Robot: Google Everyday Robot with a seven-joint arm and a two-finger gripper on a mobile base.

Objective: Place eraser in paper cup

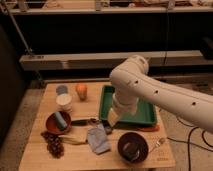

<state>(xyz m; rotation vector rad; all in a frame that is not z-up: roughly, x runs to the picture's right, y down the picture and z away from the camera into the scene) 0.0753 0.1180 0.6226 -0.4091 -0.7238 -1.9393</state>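
Observation:
The eraser (106, 129) is a small dark block on the wooden table (165, 157), just off the green tray's front left corner. My gripper (111, 121) hangs at the end of the white arm (150, 92), well above the eraser, jaws open, nothing visibly held. The white paper cup (64, 101) stands upright on the table's left side, well to the left of the gripper, in front of a smaller grey-blue container (62, 89).
An orange (81, 90) sits beside the cup. The green tray (145, 112) lies under the arm. A reddish-brown bowl (50, 125) with a light blue block, a dark utensil (82, 121), grapes (53, 145), a grey-blue cloth (98, 138), a dark bowl (132, 146) and a fork (160, 142) fill the front.

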